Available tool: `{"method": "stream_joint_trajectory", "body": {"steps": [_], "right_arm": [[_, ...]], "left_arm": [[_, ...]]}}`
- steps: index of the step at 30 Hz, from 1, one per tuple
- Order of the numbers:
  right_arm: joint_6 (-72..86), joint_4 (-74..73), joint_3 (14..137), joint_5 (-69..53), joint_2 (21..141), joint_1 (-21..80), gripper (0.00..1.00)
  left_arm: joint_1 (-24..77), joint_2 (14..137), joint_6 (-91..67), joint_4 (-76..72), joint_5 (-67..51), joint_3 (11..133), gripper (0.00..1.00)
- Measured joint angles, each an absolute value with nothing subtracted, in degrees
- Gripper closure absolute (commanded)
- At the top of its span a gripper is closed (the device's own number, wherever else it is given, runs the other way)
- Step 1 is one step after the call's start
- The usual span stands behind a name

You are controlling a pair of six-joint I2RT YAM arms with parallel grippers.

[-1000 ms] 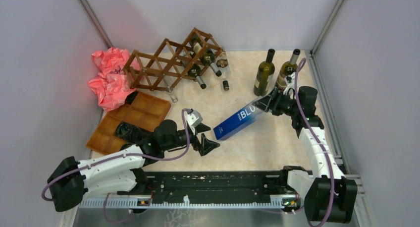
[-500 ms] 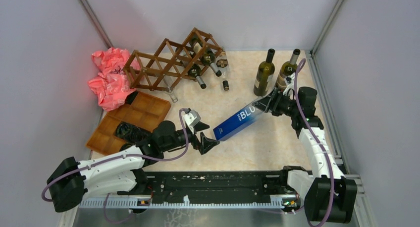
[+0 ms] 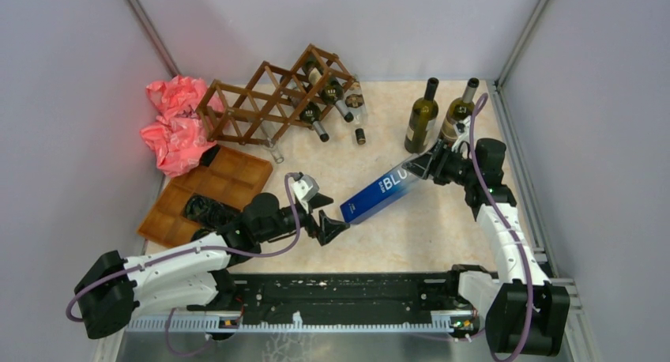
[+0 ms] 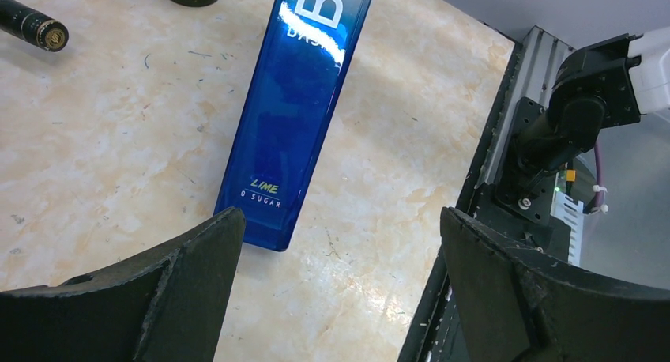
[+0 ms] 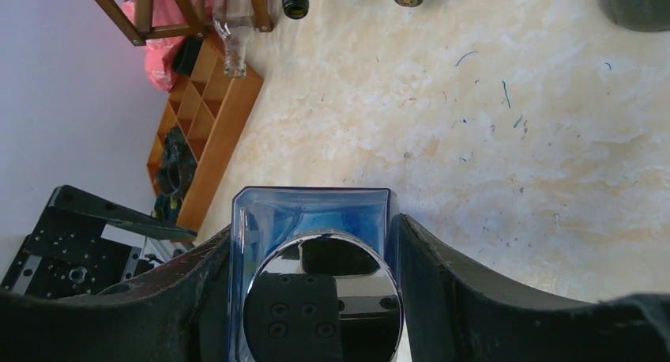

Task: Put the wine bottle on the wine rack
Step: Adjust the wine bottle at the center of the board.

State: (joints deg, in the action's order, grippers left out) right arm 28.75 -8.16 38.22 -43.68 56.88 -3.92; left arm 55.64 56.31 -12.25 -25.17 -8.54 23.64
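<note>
A blue square bottle (image 3: pixel 379 192) with white lettering is held aslant above the marble table, its base toward the left arm. My right gripper (image 3: pixel 429 163) is shut on its chrome-capped top end; in the right wrist view the fingers (image 5: pixel 430 267) press both sides of the blue glass (image 5: pixel 312 212). My left gripper (image 3: pixel 320 209) is open and empty, right by the bottle's base; in the left wrist view the base (image 4: pixel 269 212) lies just beyond my left gripper (image 4: pixel 340 220). The dark brown lattice wine rack (image 3: pixel 261 101) stands at the back left and holds several bottles (image 3: pixel 328 89).
Two green wine bottles (image 3: pixel 423 117) (image 3: pixel 457 113) stand upright behind the right gripper. A clear bottle (image 3: pixel 272 148) and a dark bottle neck (image 3: pixel 359 135) lie in front of the rack. A flat brown compartment tray (image 3: pixel 229 176) and a pink bag (image 3: pixel 174 125) sit at the left.
My left gripper has barely moved. The right gripper and the bottle have stayed put.
</note>
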Motion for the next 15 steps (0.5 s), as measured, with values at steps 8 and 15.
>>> {"method": "stream_joint_trajectory", "body": {"steps": [8, 15], "right_arm": [[28.77, -8.14, 38.22, -43.68, 56.88, -3.92, 1.00], [28.80, -8.12, 38.22, -43.68, 56.88, -3.92, 1.00]], "left_arm": [[55.64, 57.14, -11.75, -25.08, -8.60, 23.64, 0.01], [55.64, 57.82, -12.34, -25.63, -9.56, 23.64, 0.01]]}}
